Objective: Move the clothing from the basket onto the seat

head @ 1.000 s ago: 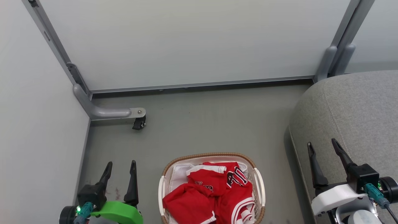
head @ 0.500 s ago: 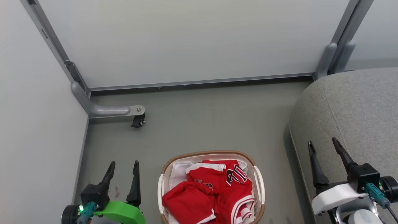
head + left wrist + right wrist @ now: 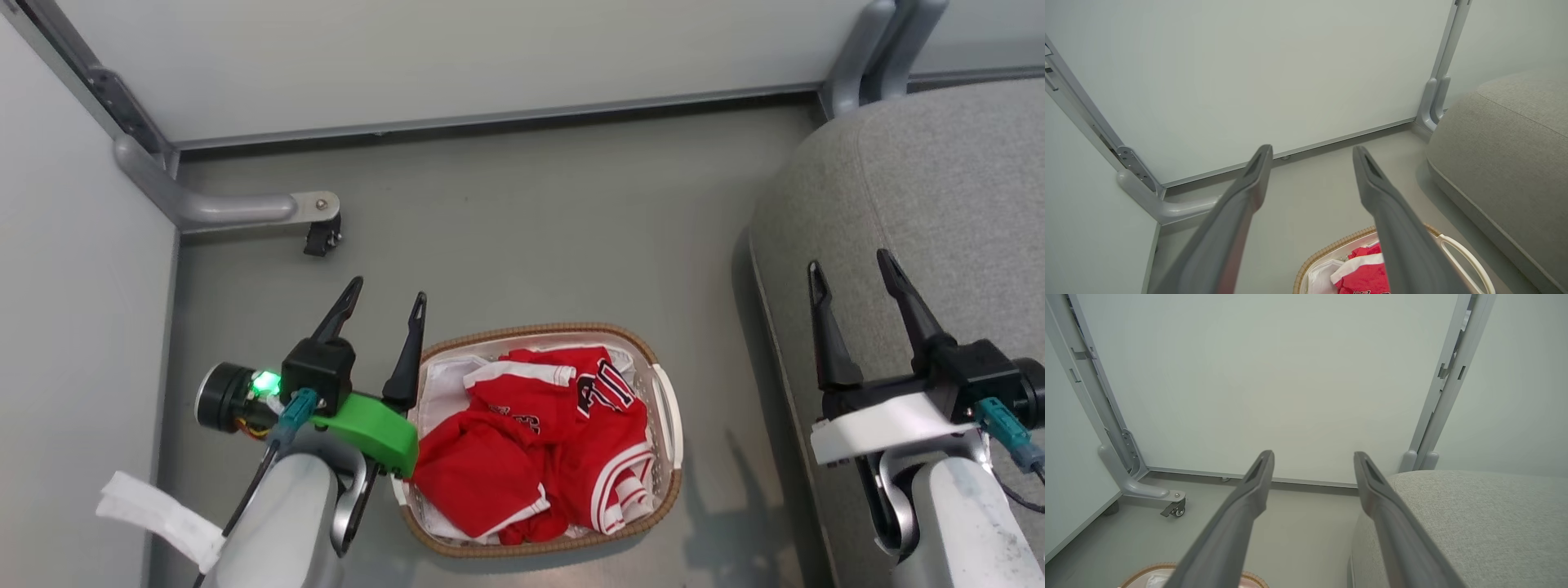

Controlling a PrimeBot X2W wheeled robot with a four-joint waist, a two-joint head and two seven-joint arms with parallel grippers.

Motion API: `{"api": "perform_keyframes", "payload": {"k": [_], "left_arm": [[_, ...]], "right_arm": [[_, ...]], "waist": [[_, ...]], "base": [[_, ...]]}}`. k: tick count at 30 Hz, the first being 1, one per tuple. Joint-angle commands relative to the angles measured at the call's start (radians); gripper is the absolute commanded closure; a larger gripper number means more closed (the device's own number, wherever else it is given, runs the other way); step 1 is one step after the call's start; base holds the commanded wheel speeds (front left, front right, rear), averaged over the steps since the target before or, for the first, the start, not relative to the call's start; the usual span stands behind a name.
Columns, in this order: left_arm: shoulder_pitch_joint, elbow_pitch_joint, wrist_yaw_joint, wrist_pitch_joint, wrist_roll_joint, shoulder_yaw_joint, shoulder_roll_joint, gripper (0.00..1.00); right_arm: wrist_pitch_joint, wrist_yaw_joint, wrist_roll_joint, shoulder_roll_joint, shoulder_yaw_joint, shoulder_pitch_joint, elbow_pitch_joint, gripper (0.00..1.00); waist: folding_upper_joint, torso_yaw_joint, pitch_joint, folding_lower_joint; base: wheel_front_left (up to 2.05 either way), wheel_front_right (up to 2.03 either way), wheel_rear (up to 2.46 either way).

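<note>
Crumpled red clothing with white stripe trim fills the oval white basket with a brown woven rim on the grey floor; the left wrist view catches its top and the basket's rim. My left gripper stands open at the basket's left edge, above the floor, empty. Over the front part of the grey seat my right gripper is open and holds nothing. The seat lies to the right of the basket, and it shows under my right fingers too.
Pale partition panels wall in the far side and the left. A grey metal foot with a black caster juts onto the floor at the left; another frame post stands at the seat's far corner. Bare floor lies beyond the basket.
The head camera has tilted down, so the whole scene sits higher in the picture. My left arm has moved right, up to the basket's left rim. Both grippers stay open.
</note>
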Motion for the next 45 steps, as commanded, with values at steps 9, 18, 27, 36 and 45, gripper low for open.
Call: {"api": "perform_keyframes", "payload": {"k": [9,18,27,36,45], "left_arm": [[-0.272,0.230,-0.004,0.001,-0.052,-0.281,0.072,0.00],[-0.451,0.446,-0.004,0.023,-0.225,-0.661,0.124,0.00],[-0.599,0.531,-0.004,0.066,-0.342,-0.861,0.198,0.00],[-0.677,0.599,-0.004,0.127,-0.408,-0.947,0.248,0.00],[-0.675,0.580,-0.004,0.204,-0.477,-0.985,0.270,1.00]], "right_arm": [[-0.002,0.000,0.057,-0.004,0.019,-0.147,-0.039,0.00],[-0.002,0.000,0.123,-0.003,0.043,-0.213,-0.060,0.00],[-0.002,0.000,0.182,-0.003,0.057,-0.249,-0.090,0.00],[-0.002,0.000,0.237,-0.003,0.095,-0.241,-0.101,0.00],[-0.002,0.000,0.251,-0.004,0.112,-0.244,-0.100,0.00]], "waist": [[0.0000,-0.145,0.345,-0.0001],[0.0000,-0.238,0.496,-0.0001],[0.0000,-0.321,0.605,-0.0001],[0.0000,-0.367,0.652,-0.0001],[0.0000,-0.369,0.657,-0.0001]], "base": [[0.00,0.00,0.00],[0.00,0.00,0.00],[0.00,0.00,0.00],[0.00,0.00,0.00],[0.00,0.00,0.00]]}}
